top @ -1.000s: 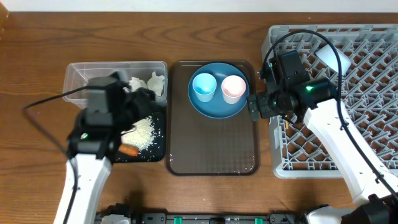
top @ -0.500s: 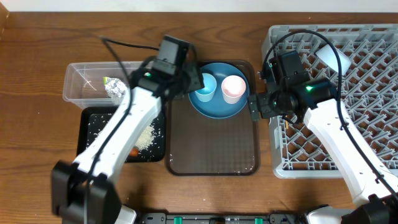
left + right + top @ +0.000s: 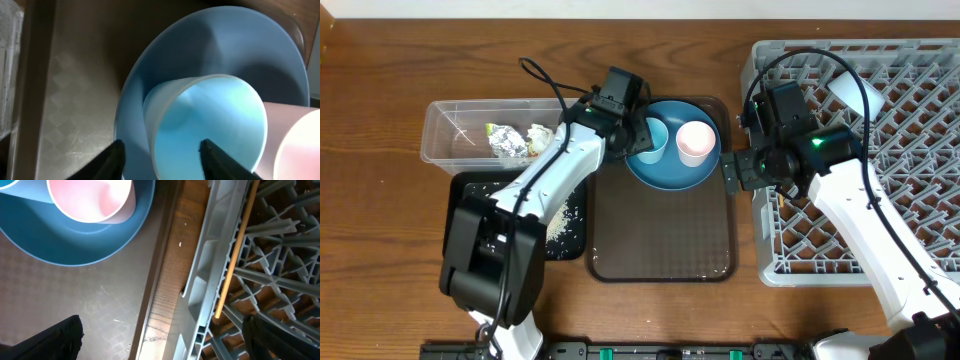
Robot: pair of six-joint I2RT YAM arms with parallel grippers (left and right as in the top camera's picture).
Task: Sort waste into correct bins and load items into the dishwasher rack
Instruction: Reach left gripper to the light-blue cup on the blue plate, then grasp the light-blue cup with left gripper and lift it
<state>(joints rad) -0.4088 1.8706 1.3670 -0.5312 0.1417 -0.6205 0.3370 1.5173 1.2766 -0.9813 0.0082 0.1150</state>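
The light-blue cup (image 3: pixel 654 136) and the pale-pink cup (image 3: pixel 695 140) stand on the dark-blue plate (image 3: pixel 670 172). My left gripper (image 3: pixel 637 140) is open at the light-blue cup (image 3: pixel 210 125). In the left wrist view the gripper (image 3: pixel 162 160) has one finger outside the cup's wall and one over its mouth. My right gripper (image 3: pixel 740 170) is open and empty over the gap between the brown tray and the grey rack (image 3: pixel 920 130); it also shows in the right wrist view (image 3: pixel 165 340). A chopstick (image 3: pixel 235 250) lies in the rack, and the white bowl (image 3: pixel 845 90) sits there too.
The plate sits at the far end of the flat brown serving tray (image 3: pixel 660 235). The clear tub (image 3: pixel 450 125) holds the foil wrapper (image 3: pixel 505 143) and a tissue wad (image 3: pixel 538 140). The black tray (image 3: pixel 470 190) holds rice grains (image 3: pixel 558 225). My left arm hides part of the black tray.
My left arm swung from over the black tray and tub to the plate, and its gripper now straddles the light-blue cup's wall. The right arm has not moved.
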